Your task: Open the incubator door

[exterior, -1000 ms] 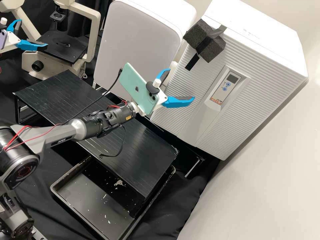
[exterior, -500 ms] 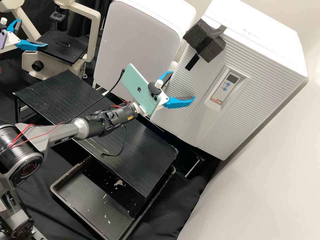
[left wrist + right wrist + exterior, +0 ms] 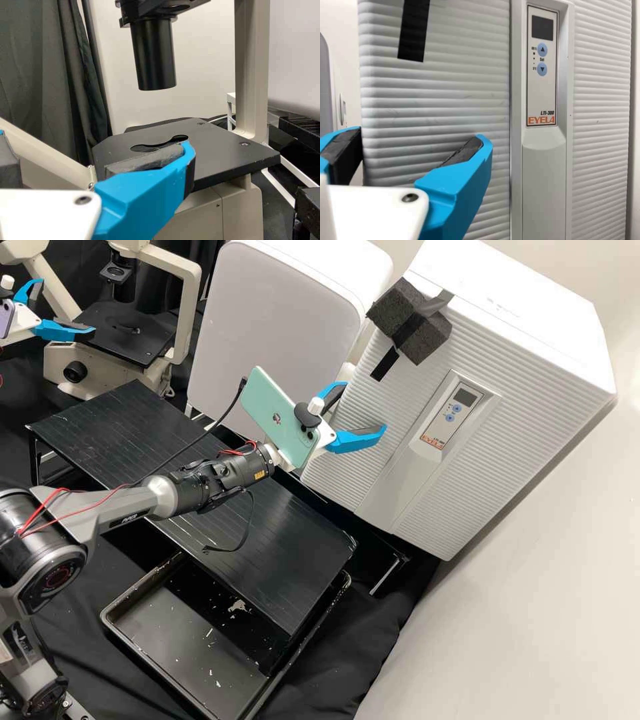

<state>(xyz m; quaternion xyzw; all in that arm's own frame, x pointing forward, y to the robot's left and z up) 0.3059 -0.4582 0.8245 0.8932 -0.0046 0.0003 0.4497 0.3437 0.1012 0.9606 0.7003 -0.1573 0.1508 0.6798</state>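
So the incubator [image 3: 527, 307] is over on the high view's right, ribbed door [image 3: 413, 387] shut. Right tool [image 3: 365, 407] is right up at the door's side edge, spread pretty wide, one finger out front and the other off past the edge. Can't tell if it's touching. Left tool [image 3: 67, 305] is wide too, hanging out by the microscope [image 3: 127, 340]. There's a foam block [image 3: 410, 320] taped up near the door's top.

Gry R arm [image 3: 125, 512] w/ blk jts [image 3: 183, 493], red wires [image 3: 61, 491], orange lbl [image 3: 259, 475].
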